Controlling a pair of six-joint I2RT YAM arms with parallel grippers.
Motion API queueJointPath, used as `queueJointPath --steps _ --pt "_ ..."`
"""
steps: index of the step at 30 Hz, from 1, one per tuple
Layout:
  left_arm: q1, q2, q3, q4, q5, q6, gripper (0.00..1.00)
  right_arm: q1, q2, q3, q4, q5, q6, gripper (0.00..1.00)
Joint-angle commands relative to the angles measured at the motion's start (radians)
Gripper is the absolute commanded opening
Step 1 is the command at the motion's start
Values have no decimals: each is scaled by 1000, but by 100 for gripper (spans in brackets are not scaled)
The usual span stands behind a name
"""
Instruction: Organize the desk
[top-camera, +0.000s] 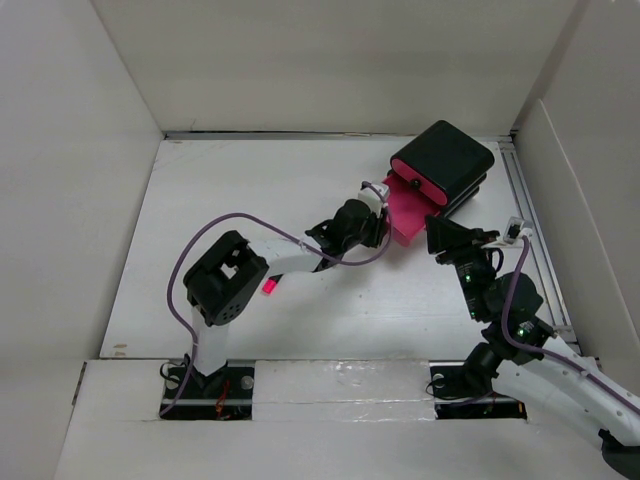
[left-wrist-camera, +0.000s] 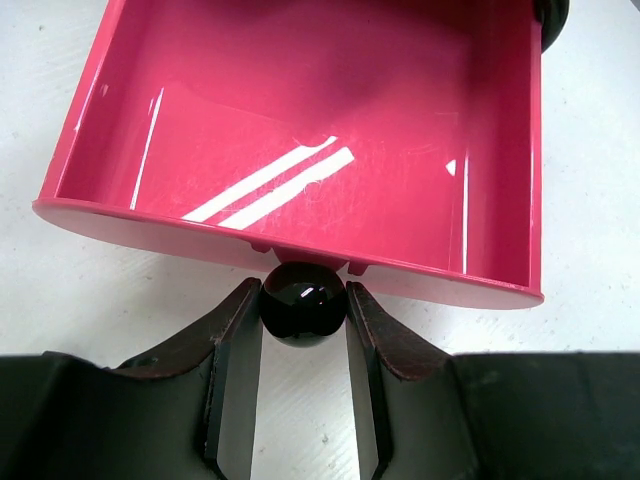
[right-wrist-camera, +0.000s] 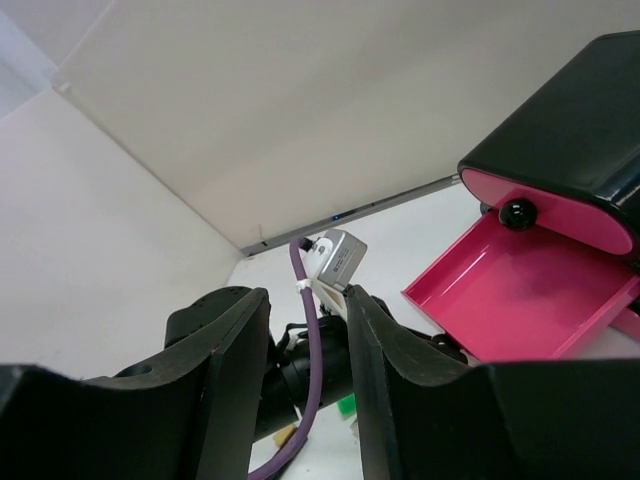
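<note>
The white desk (top-camera: 250, 180) bears a black box (top-camera: 445, 160) with pink drawers at the back right. Its middle pink drawer (top-camera: 410, 215) is pulled out; in the left wrist view the drawer (left-wrist-camera: 300, 120) looks empty inside. My left gripper (top-camera: 385, 225) is at the drawer's front, and its jaws (left-wrist-camera: 303, 292) are shut on the black drawer knob (left-wrist-camera: 303, 305). My right gripper (top-camera: 440, 235) hovers just right of the drawer, tilted up. In its own view it is open and empty (right-wrist-camera: 305, 330), facing the left arm.
A small red object (top-camera: 270, 287) lies on the desk under the left arm. A closed upper drawer with a black knob (right-wrist-camera: 517, 212) shows above the open drawer (right-wrist-camera: 520, 300). A green bit (right-wrist-camera: 345, 405) lies beyond the left arm. White wall panels (top-camera: 80, 150) surround the desk.
</note>
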Motion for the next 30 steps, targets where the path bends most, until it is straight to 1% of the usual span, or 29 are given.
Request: queueJointPath --steps 1,2,4,5,7,8,9,10,13,19,20,23,24,25,26,27,28,30 --pt "-5 -59 -4 57 -11 -21 15 -4 5 25 36 -17 2 43" --pt "-5 -57 -4 61 -9 -21 25 -4 2 25 36 -17 0 43" --pt "-5 -56 1 52 -17 -15 37 -4 -1 22 35 -4 2 43" --pt "-5 -57 6 46 -24 -13 48 -4 -1 22 36 -3 0 43" --pt "-14 -71 -5 46 -38 -7 57 -4 -1 23 36 -9 2 43" --pt "-14 -77 -13 52 -43 -4 66 -4 -1 23 35 -10 0 43" --pt "-14 -85 -19 54 -50 -3 70 -4 -1 25 35 -9 0 43" --pt "-14 -100 -20 37 -82 5 77 -4 4 20 42 -1 2 43" --pt "-14 -126 -37 34 -102 5 78 -4 10 23 41 -12 2 43" --pt "-14 -233 -143 28 -251 -26 76 -4 11 22 44 -10 2 43" --pt "1 -244 -160 21 -268 -45 75 -4 10 23 38 -14 2 43" --pt "28 -289 -238 3 -267 -81 73 -4 7 19 46 3 2 43" --pt "39 -306 -278 -5 -274 -96 73 -4 8 17 47 -3 0 35" --pt "39 -312 -293 -8 -285 -98 73 -4 11 17 49 -13 0 30" --pt "50 -316 -309 -12 -305 -95 74 -4 16 20 46 -21 2 14" --pt "50 -310 -319 -31 -310 -82 75 -4 19 25 46 -30 0 8" --pt "70 -304 -315 -49 -308 -81 77 -4 23 25 46 -29 0 5" --pt "90 -278 -298 -71 -276 -66 77 -4 43 26 49 -21 2 4"
